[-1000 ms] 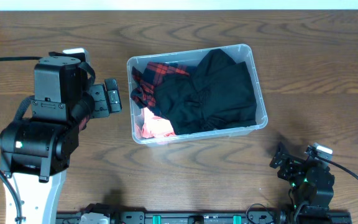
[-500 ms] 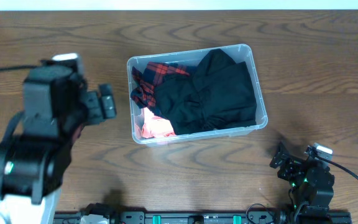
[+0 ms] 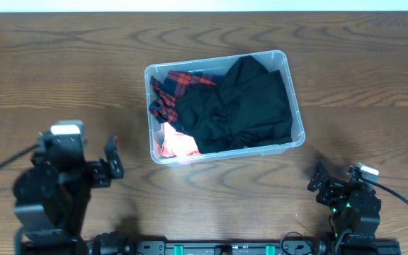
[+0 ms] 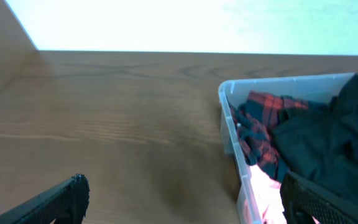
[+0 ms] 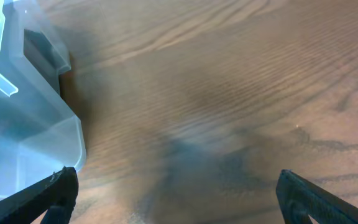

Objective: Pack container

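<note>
The clear plastic container [image 3: 297, 134] stands in the middle of the table, holding a black garment [image 3: 243, 106], a red plaid cloth [image 3: 170, 91] and a pink cloth [image 3: 178, 145]. In the left wrist view the container [image 4: 229, 118] shows at the right with the plaid cloth [image 4: 263, 127] and black garment [image 4: 334, 134]. My left gripper [image 3: 112, 161] is open and empty, raised at the front left, apart from the container. My right gripper [image 3: 319, 185] is open and empty at the front right; its wrist view shows a container corner [image 5: 36, 118].
The dark wooden table [image 3: 360, 78] surrounds the container. A black rail [image 3: 218, 248] runs along the front edge between the arm bases. A pale wall [image 4: 197, 25] lies beyond the table's far edge.
My left arm has pulled back from beside the container toward the front left edge of the table. The right arm and the container have not moved.
</note>
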Controlling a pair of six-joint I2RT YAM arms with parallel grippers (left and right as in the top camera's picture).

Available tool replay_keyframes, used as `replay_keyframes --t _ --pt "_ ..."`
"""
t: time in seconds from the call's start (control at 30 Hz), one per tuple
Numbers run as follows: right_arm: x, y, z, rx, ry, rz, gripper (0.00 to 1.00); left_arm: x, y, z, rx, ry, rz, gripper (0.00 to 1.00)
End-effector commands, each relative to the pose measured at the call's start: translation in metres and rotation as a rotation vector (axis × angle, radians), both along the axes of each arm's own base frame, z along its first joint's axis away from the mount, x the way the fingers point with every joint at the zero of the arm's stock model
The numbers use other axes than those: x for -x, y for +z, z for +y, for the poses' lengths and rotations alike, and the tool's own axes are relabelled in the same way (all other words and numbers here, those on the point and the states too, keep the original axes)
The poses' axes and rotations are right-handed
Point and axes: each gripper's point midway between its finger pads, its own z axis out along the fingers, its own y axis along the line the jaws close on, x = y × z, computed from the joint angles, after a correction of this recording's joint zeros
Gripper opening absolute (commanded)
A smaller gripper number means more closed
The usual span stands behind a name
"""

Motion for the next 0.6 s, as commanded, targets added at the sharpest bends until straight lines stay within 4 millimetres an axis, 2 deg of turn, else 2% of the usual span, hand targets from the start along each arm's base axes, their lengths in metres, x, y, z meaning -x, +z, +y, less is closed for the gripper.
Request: replay_keyframes --t 0.0,0.33,0.57 --pt "0.000 -0.001 0.002 0.007 0.015 0.001 0.99 0.005 -0.029 -0.011 0.001 -0.073 -0.031 0.98" --pt "0.000 -0.001 0.002 0.007 0.015 0.001 0.99 0.015 -0.108 -0.014 0.059 -0.056 -0.046 0.98" --pt "0.000 -0.001 0.002 0.006 0.014 0.002 0.99 0.008 -0.138 -0.019 0.063 -0.083 -0.065 0.98"
